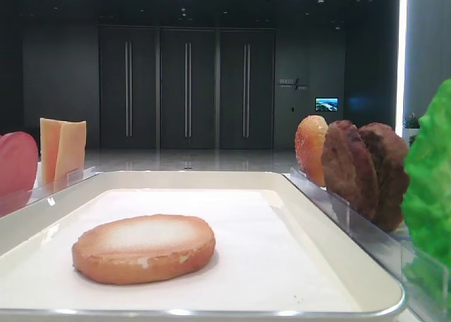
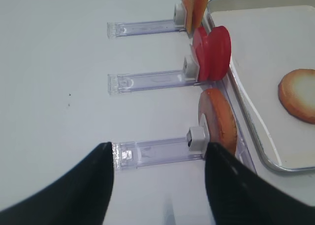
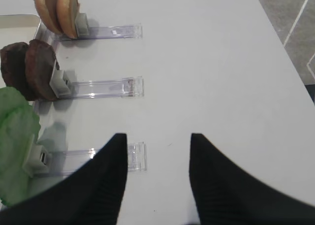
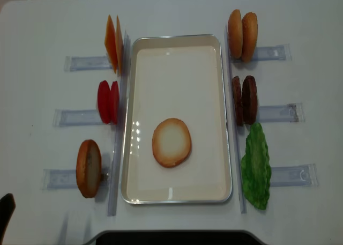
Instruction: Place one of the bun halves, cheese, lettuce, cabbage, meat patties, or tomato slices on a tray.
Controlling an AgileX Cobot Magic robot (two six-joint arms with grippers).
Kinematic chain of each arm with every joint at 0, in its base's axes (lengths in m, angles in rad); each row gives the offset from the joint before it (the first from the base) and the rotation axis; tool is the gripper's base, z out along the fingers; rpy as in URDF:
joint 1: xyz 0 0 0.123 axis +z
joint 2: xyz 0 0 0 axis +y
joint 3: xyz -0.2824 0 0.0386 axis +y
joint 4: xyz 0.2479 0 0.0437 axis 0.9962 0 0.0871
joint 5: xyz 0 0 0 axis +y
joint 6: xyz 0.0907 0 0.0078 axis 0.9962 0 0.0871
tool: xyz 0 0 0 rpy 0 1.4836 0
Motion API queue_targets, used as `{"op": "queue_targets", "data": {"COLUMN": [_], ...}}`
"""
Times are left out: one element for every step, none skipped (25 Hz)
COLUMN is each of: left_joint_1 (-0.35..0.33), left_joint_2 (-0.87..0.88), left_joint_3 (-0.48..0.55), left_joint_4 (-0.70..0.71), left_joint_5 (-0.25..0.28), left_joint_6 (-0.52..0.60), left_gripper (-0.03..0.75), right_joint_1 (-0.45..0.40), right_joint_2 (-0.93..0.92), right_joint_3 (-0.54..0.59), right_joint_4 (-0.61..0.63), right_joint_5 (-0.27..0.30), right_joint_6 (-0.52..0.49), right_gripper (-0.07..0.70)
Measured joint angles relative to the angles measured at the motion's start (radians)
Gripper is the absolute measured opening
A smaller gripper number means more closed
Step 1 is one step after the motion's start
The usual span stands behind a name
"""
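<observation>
One bun half lies flat, pale face up, in the cream tray; it also shows in the low front view. Left of the tray stand cheese, tomato slices and an upright bun half. On the right stand two bun halves, meat patties and lettuce. My left gripper hangs open and empty over the table, by the upright bun's rail. My right gripper is open and empty beside the lettuce.
Clear plastic holder rails run outward from each food item on the white table. A dark base sits at the table's near edge. The floor shows past the table's right edge.
</observation>
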State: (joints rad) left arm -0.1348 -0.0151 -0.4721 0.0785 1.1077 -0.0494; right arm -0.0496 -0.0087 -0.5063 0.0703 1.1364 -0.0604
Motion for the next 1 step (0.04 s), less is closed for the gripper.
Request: {"op": "queue_targets", "data": {"left_joint_1": [0.0], "left_joint_2": [0.0], "left_joint_3": [0.0], "left_joint_4": [0.0], "left_joint_5": [0.0], "left_joint_6": [0.0], "left_gripper": [0.454], "right_joint_1": [0.0], "right_joint_2": [0.0], "right_joint_3": [0.0], "right_joint_4": [0.0], "right_joint_5": [0.0], "right_joint_6": [0.0], "right_gripper": [0.29]}}
